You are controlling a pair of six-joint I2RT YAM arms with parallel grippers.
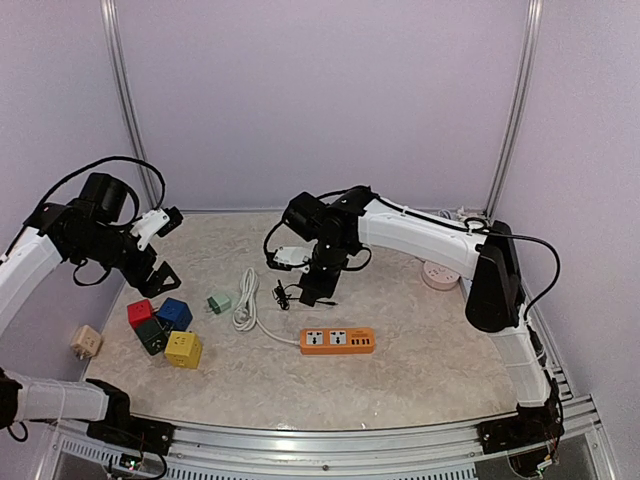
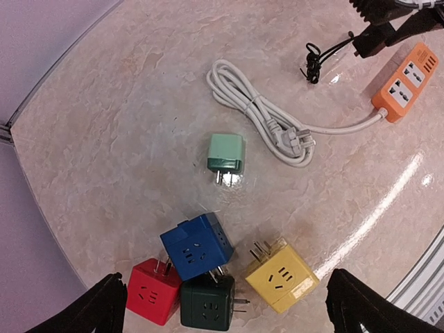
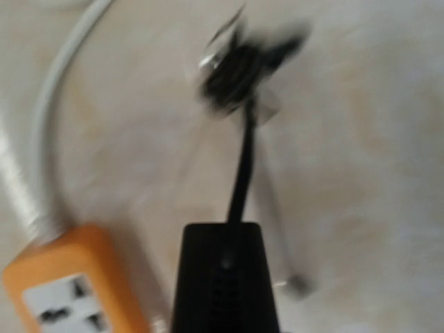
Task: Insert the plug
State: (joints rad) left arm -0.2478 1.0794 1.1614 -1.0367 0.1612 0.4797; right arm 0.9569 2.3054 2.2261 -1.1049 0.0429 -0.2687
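Note:
The plug (image 3: 225, 277) is a black block with a thin black cord that runs to a tied bundle (image 3: 239, 69) on the table. My right gripper (image 1: 318, 290) is shut on the plug and holds it just above and left of the orange power strip (image 1: 338, 341). One end of the strip (image 3: 69, 288) shows its sockets at the lower left of the right wrist view. My left gripper (image 2: 232, 312) hangs wide open over a cluster of cube adapters, with nothing between its fingers (image 2: 104, 305).
Red (image 2: 152, 291), blue (image 2: 198, 244), dark green (image 2: 208, 302) and yellow (image 2: 281, 274) cube adapters lie together. A pale green adapter (image 2: 226, 154) and the strip's coiled white cable (image 2: 257, 114) lie nearby. A pink round socket (image 1: 440, 275) sits at the right, a beige cube (image 1: 85, 342) at the left edge.

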